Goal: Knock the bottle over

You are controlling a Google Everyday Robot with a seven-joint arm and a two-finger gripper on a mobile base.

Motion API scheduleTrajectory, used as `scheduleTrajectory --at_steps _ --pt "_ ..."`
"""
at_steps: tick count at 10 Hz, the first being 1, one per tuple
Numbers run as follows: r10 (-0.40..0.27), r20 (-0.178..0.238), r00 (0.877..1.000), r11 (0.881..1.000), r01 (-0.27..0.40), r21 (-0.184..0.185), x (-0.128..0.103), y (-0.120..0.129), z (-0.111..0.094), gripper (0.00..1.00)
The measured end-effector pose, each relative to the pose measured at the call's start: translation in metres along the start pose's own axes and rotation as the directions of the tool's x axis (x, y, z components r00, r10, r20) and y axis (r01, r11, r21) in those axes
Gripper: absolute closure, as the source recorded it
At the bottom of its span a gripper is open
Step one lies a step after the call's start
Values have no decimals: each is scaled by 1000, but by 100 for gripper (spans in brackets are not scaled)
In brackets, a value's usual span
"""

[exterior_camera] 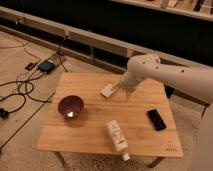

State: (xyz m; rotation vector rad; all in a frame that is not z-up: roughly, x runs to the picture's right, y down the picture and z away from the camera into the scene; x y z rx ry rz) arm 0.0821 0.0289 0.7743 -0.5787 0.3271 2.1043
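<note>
One low wooden table (95,137) carries four loose things: one bottle (116,137), one dark maroon bowl (70,106), one black phone-like slab (156,119) and one pale flat block (107,91). The bottle lies on its side near the table's front edge, body whitish with a pale label, white cap end pointing toward the front edge and reaching just about to it. The bowl sits upright on the table to the left of the bottle, well apart from it, with a bright spot inside. The black slab lies flat on the table to the right of the bottle and a little further back, apart from it. The pale block lies on the table behind the bottle, toward the back edge. One white arm (165,75) comes in from the right above the table and runs out of view at the right border, so its base is cut off. The gripper (116,90) is at the arm's lower left end, just beside the pale block and well back from the bottle; whether it touches the block cannot be told, and how far it is open cannot be told either. It holds nothing that can be made out. Off the table, on the floor to the left, lie several dark cables (20,92) and one small bluish box (46,66).
</note>
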Motion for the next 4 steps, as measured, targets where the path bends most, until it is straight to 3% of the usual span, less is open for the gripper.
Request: scheduleTrajectory --at_steps 4 --pt "0 -1 1000 1000 0 1 0 0 0 35"
